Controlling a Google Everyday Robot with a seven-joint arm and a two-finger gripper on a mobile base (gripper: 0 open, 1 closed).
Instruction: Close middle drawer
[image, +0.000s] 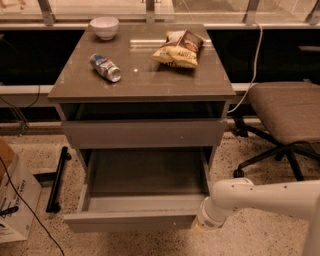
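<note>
The middle drawer (142, 175) is pulled far out of the grey-brown cabinet, with its floor and sides showing and its flat front panel (130, 220) nearest the camera. The drawer front above it (142, 132) is shut. My white arm (260, 197) comes in from the lower right. The gripper (199, 227) is at the right end of the open drawer's front panel, low by the floor, and mostly hidden behind the wrist.
On the cabinet top (145, 80) are a white bowl (104, 26), a lying can (105, 67) and a chip bag (180, 48). An office chair (290, 110) stands at the right. A cardboard box (12, 200) and a black bar (57, 179) are on the floor at the left.
</note>
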